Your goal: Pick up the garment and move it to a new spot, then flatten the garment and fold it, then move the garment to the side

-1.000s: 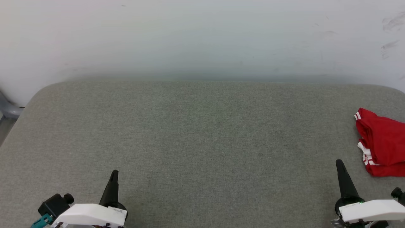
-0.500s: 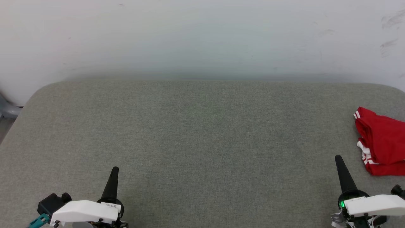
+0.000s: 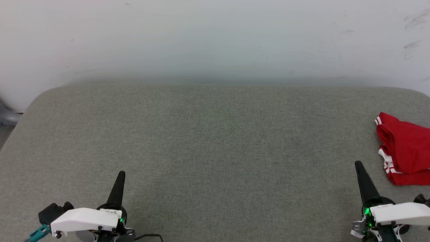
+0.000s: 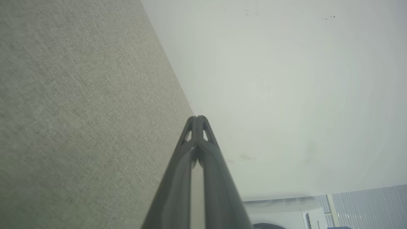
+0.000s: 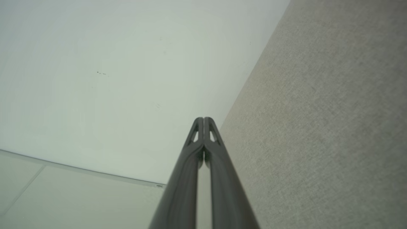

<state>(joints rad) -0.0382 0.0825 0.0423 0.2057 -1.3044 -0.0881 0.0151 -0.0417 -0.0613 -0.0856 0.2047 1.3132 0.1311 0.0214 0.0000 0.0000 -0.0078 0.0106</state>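
Both arms have edged slightly forward over the grey padded table (image 3: 215,141), left gripper (image 3: 121,173) and right gripper (image 3: 358,163) each pressed together and empty. The red garment (image 3: 404,151) lies folded at the table's right edge, near the right gripper but apart from it.

Bright, even, diffuse light; faint soft shadows; wrist views' foreground blurred.
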